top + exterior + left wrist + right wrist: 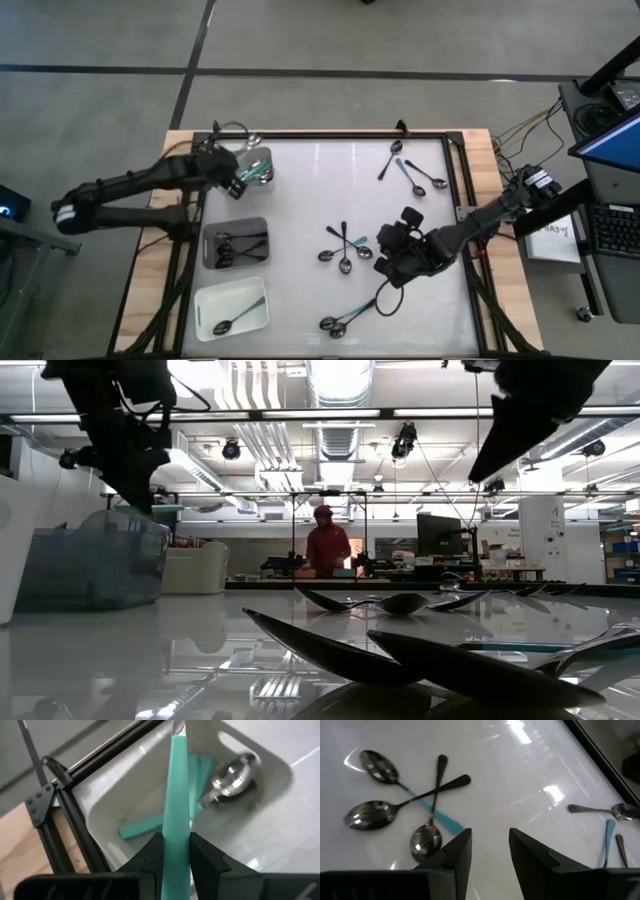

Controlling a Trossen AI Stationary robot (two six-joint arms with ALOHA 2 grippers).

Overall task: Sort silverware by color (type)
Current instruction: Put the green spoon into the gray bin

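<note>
My left gripper (176, 840) (237, 186) hovers at the near-left corner of the clear tray (262, 178) at the table's far left and is shut on a teal-handled spoon (176, 795). Other teal-handled spoons (200, 775) lie flat on that tray's floor. My right gripper (490, 845) (385, 258) is open above the table's middle right and holds nothing. Just to its left lies a crossed cluster (342, 250): one teal-handled spoon (432, 812) under two black-handled spoons (437, 780). My left gripper pinches the spoon's teal handle (176, 827) between its two fingers, which lie on the handle's two narrow edges. The handle runs straight forward along the fingers and out over the tray. Its metal neck (178, 727) leaves the picture, so the bowl end is out of view.
A grey tray (258, 225) with black-handled spoons and a white tray (205, 300) with one spoon sit along the left side. More spoons lie at the far right (412, 172) and near the front edge (345, 320). A black frame rail (455, 180) borders the table. A person (326, 545) stands far behind.
</note>
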